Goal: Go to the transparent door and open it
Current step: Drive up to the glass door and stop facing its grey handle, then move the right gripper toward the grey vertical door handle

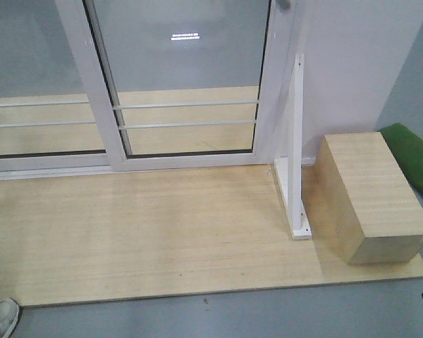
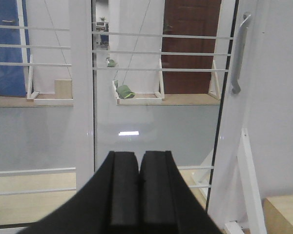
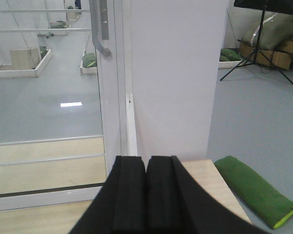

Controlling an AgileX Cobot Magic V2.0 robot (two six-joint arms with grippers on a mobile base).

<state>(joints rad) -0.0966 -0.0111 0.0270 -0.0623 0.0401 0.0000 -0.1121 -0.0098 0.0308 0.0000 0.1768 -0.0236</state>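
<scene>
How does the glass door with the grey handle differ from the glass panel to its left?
The transparent door carries a curved grey handle on its right stile; the left glass panel shows no handle. The transparent door stands right beside the white braced post; the left glass panel lies on the door's far side, away from that post. Both have white frames, clear glass and thin white horizontal bars.

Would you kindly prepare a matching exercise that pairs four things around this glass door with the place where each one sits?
Things:
1. pull handle
2. wooden box
3. green cushion
4. shoe

Places:
A. bottom left corner of the front view
B. just right of the white brace
C. on the right side of the transparent door
D. far right edge, behind the box

Pairs: 1-C, 2-B, 3-D, 4-A
</scene>
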